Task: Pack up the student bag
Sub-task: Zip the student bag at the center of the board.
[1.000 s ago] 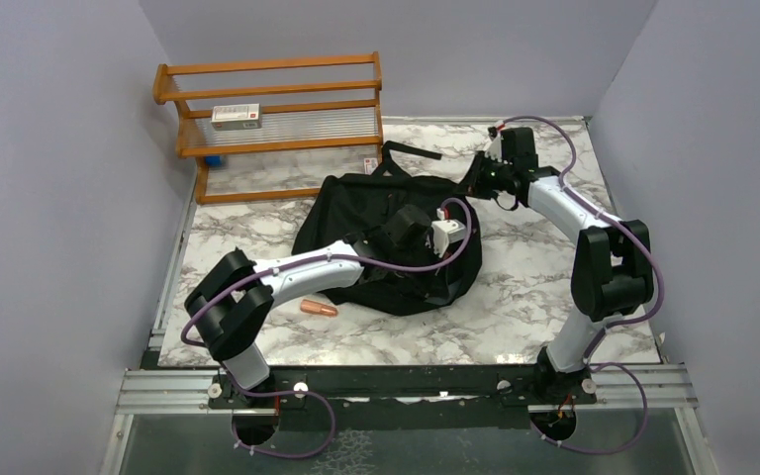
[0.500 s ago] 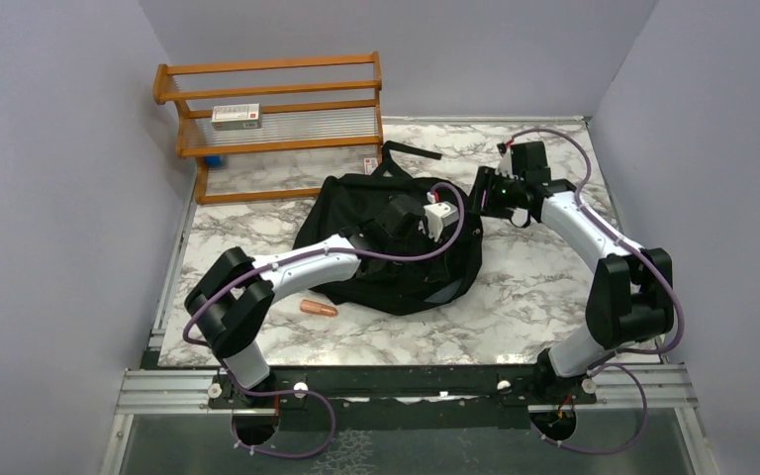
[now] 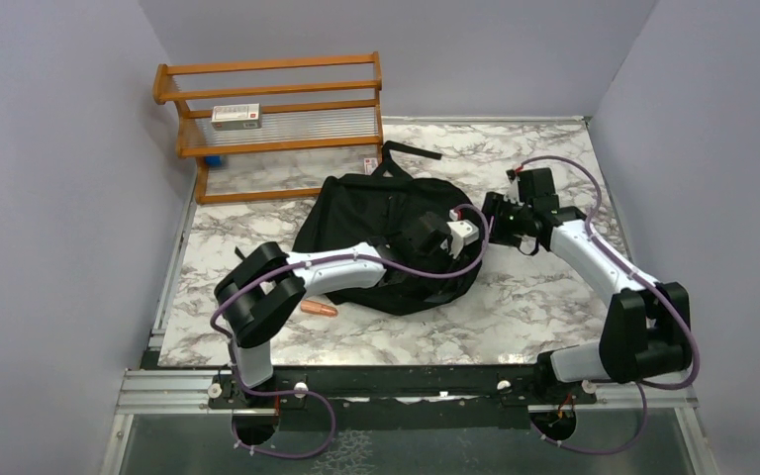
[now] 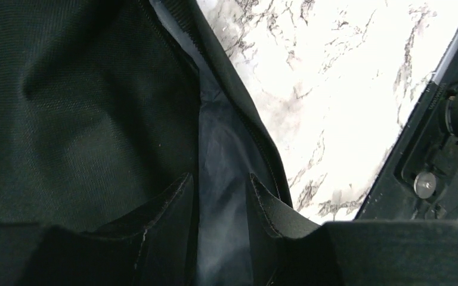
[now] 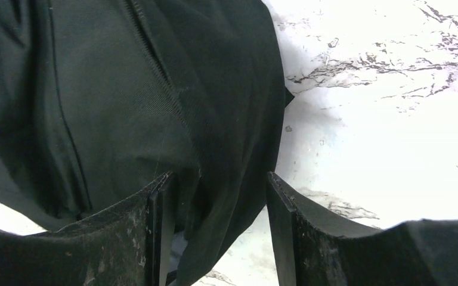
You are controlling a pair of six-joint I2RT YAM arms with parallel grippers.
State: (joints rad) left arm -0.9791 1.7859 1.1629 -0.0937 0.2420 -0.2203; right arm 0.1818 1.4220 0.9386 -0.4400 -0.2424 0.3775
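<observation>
Two arms reach from the near edge over a marbled surface (image 3: pixel 534 297). Nearest, a small orange stick (image 3: pixel 319 308) lies just beside the student bag (image 3: pixel 356 203), which sprawls mid-surface. The left claw (image 4: pixel 217 185) stands parted at the bag's right rim, grey lining between its fingers. The right claw (image 5: pixel 214 185), also parted, straddles a fold of black fabric at that same side. Farthest back, a wooden rack (image 3: pixel 267 67) holds a small box (image 3: pixel 236 116)

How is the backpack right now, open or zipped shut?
Open, at least partly: on the backpack, grey lining shows through a gap by the edge.
</observation>
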